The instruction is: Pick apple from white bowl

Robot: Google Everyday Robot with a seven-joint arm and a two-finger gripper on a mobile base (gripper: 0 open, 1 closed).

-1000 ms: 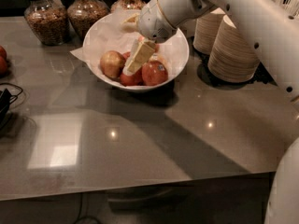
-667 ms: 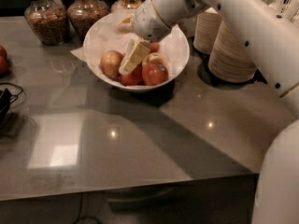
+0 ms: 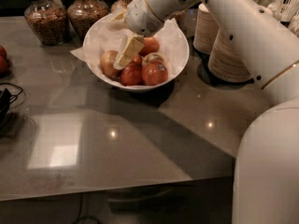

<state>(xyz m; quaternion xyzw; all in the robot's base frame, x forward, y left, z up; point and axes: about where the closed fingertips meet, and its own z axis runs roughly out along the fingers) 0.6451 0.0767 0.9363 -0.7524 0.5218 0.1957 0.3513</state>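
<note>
The white bowl [image 3: 180, 59], lined with crinkled white paper, stands at the back middle of the grey counter and holds several apples. The apple [image 3: 107, 62], dull yellow-gold with a reddish blush, lies at the bowl's left side. A red apple [image 3: 131, 75] and a red apple with a sticker [image 3: 155, 73] lie at the front, with others behind. My gripper [image 3: 122, 59] reaches down into the bowl from the upper right, its cream tip right beside the apple's right side, over the red apple. The gripper holds nothing that I can see.
Two glass jars [image 3: 44, 17] of brown contents stand behind the bowl on the left. Stacked beige disposable bowls [image 3: 233, 55] and cups [image 3: 205, 27] stand to the right. Red apples [image 3: 2, 59] and a black cable [image 3: 7, 101] are at the left edge.
The gripper has shifted a little to the left inside the bowl, from over the red apples toward the yellow-gold apple. The apples have not moved.
</note>
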